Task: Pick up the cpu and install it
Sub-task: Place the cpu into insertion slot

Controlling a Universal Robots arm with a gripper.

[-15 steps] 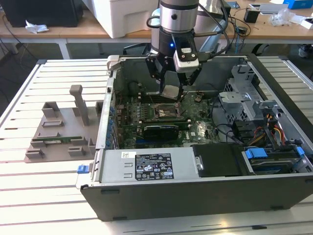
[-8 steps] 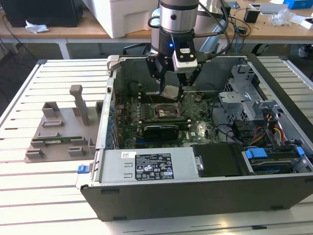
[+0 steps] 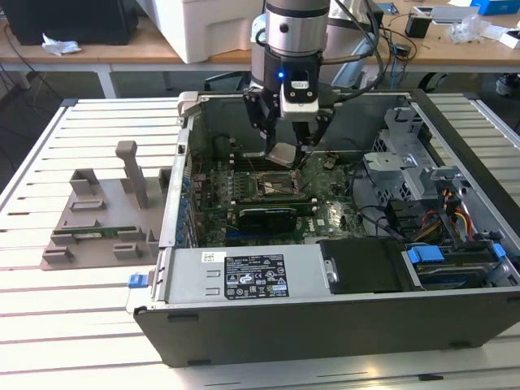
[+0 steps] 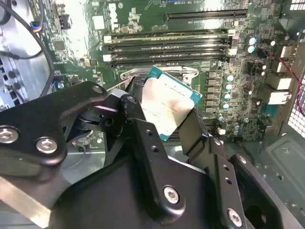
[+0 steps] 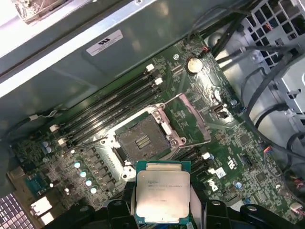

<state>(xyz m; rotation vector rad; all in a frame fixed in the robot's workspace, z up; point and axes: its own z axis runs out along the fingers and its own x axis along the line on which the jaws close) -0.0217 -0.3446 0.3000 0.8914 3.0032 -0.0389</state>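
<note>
Slatted white metal table (image 3: pixel 49 325) carries an open dark grey computer case (image 3: pixel 325 337) lying on its side, so its green motherboard (image 5: pixel 238 157) faces upward for access. One black two-fingered gripper (image 3: pixel 288 148) hangs over the board, clamped on opposite edges of the cpu (image 5: pixel 163 193), a small square chip with a silvery lid and green rim, lid-up, probably to lower it straight in. It hovers clear of the board, near the bare black socket (image 5: pixel 143 139), whose metal retaining frame (image 5: pixel 190 117) stands swung open. Faint print marks the lid. A white printed sticker (image 3: pixel 256 274) sits on the case's grey cover.
</note>
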